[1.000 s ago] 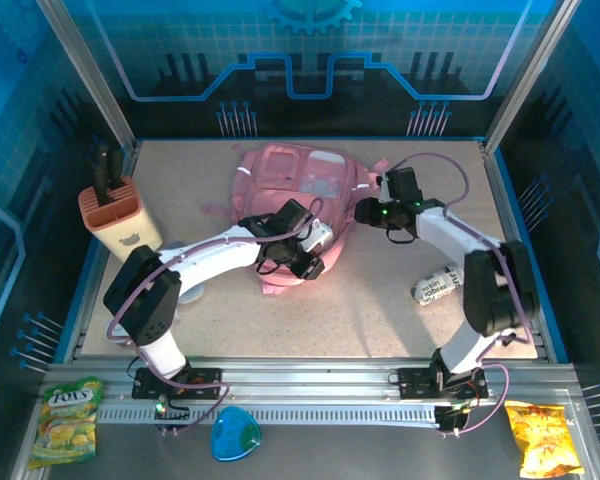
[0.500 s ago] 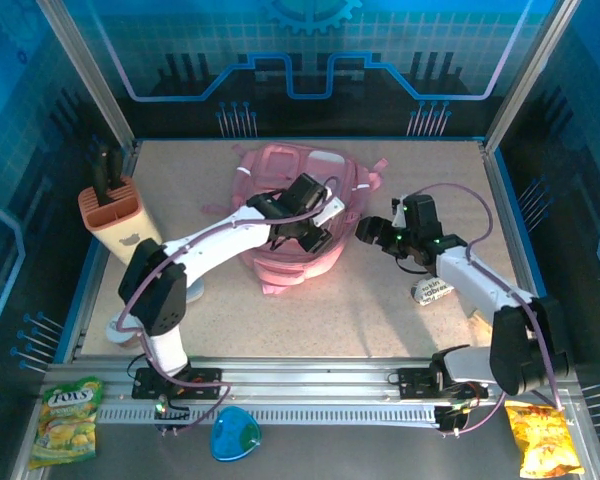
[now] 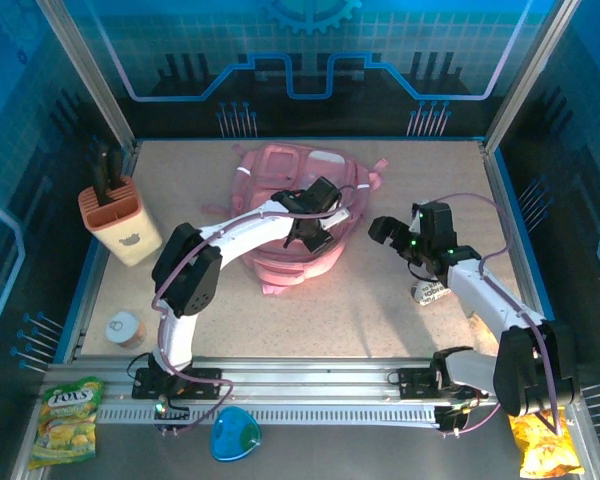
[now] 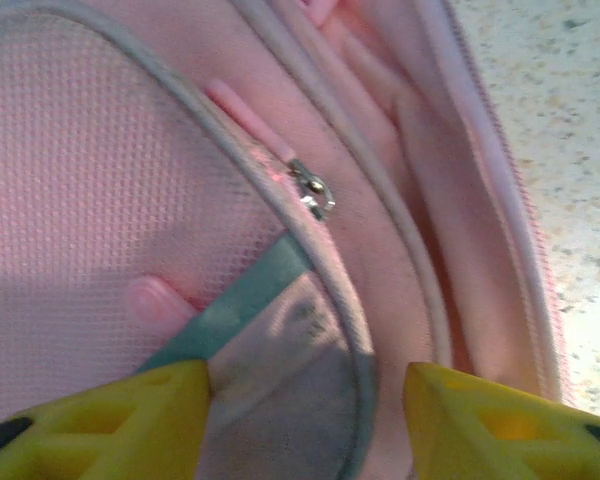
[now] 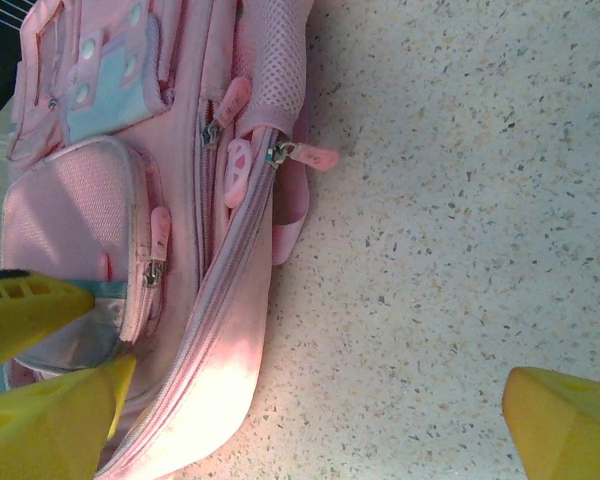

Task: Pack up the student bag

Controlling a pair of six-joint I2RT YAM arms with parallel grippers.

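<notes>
The student bag [image 3: 280,185], a soft pink backpack, lies flat at the middle back of the table. My left gripper [image 3: 312,232] hovers over its front, open. In the left wrist view its yellow fingertips [image 4: 100,420] straddle the curved edge of a mesh pocket [image 4: 100,180], just below a metal zipper pull [image 4: 312,192]. My right gripper [image 3: 388,236] stands wide open just right of the bag. The right wrist view shows that gripper [image 5: 310,430] over bare table beside the bag's side [image 5: 220,380], holding nothing.
A peach knife block [image 3: 120,215] stands at the far left. A small can [image 3: 125,328] sits near the left front. A white printed packet [image 3: 430,292] lies under my right forearm. Snack bags [image 3: 65,420] [image 3: 545,440] rest outside the front rail.
My right gripper has pulled back from the bag toward the right front and opened wide. My left gripper has moved farther back across the bag's front.
</notes>
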